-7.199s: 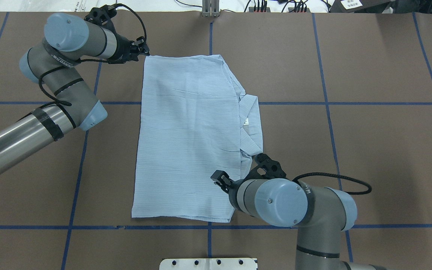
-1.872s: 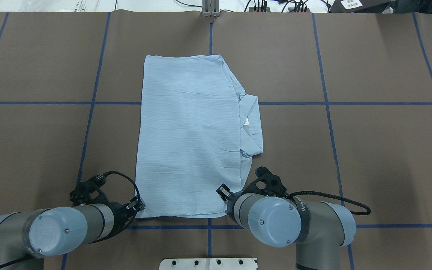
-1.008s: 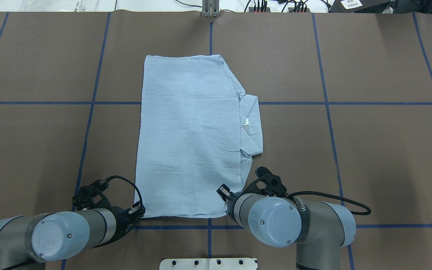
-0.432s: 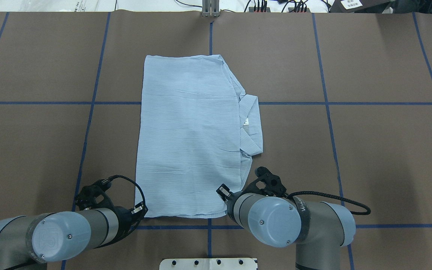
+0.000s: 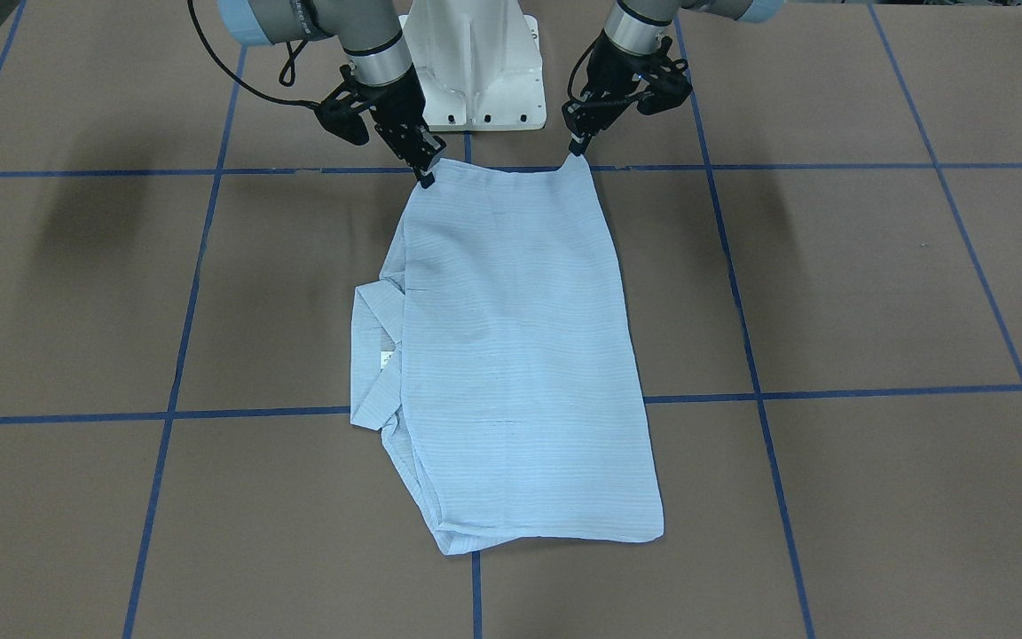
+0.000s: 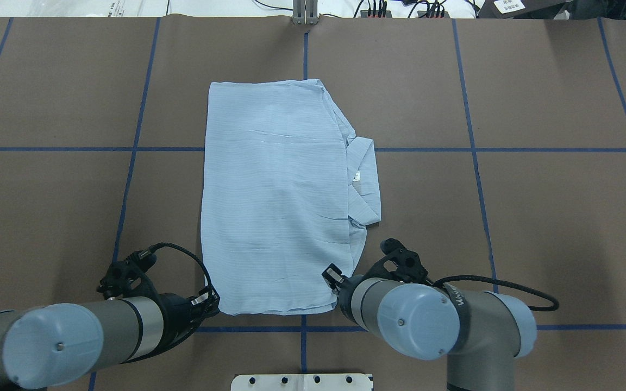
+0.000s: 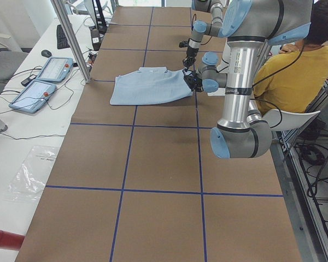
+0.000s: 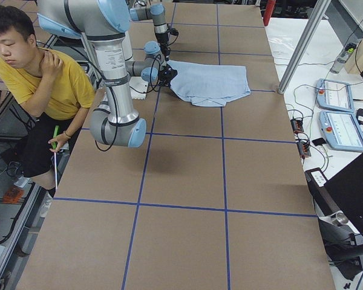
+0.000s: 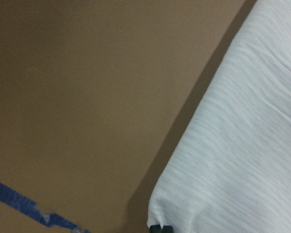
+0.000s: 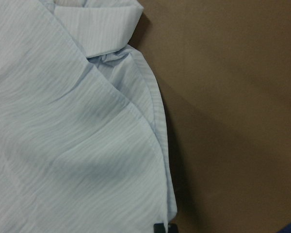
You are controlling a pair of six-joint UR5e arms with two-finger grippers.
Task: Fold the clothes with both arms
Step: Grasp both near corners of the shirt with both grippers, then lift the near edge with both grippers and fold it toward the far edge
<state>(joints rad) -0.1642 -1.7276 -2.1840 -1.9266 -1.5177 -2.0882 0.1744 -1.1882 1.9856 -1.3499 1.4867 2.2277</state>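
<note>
Brown bench (image 6: 536, 217) | shirt (image 6: 277, 190) mid-frame overhead | left end effector (image 5: 577, 153) has just pinched its lower-left corner, right end effector (image 5: 425, 173) pinches the lower-right; that edge has drawn inward | I judge the fold-lift is starting.

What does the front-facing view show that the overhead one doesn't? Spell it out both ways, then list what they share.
Only front-facing: the tips of the left gripper and right gripper, each pinching a robot-side corner of the shirt, and the front face of the white pedestal base.
Only overhead: the metal post and cables beyond the table's far edge.
Both: the shirt folded into a long rectangle, its collar sticking out on the robot's right, and the blue tape grid.
</note>
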